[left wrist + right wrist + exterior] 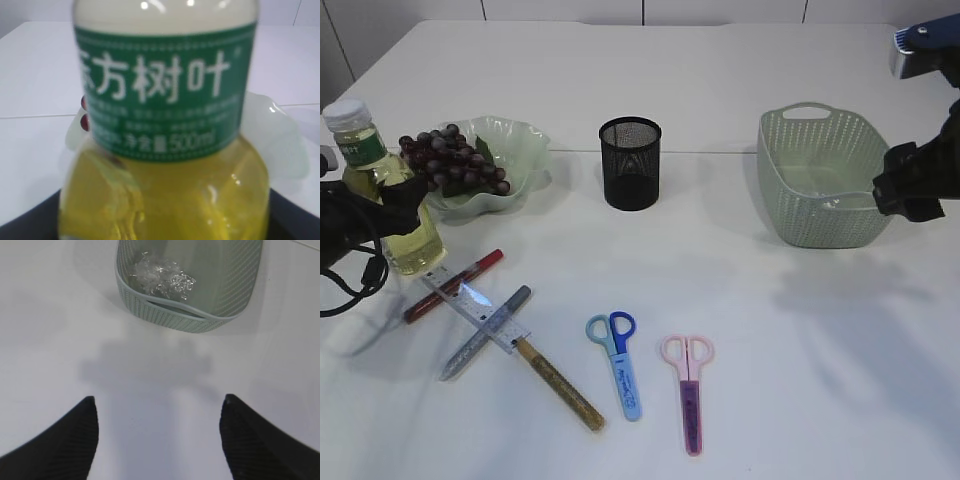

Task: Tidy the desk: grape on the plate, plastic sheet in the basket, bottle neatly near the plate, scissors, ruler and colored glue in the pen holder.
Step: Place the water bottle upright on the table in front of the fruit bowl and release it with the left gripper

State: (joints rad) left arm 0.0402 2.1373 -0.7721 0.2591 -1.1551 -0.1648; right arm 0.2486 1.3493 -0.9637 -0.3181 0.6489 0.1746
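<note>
While the bottle [382, 190] stands upright just left of the plate [515, 150] holding the grapes [450, 160], the left gripper [390, 205] sits around it; whether it pinches, I cannot tell. The right gripper [157, 440] hangs spread, right of the basket [150, 315] containing the plastic sheet [162, 279].

It looked like a lab test bench. A plain white table [740, 90] stretched ahead of both grippers, backed by bare white wall panels [560, 10].

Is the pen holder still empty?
Yes, the black mesh pen holder holds nothing; both scissors, the ruler and glue pens lie on the table.
</note>
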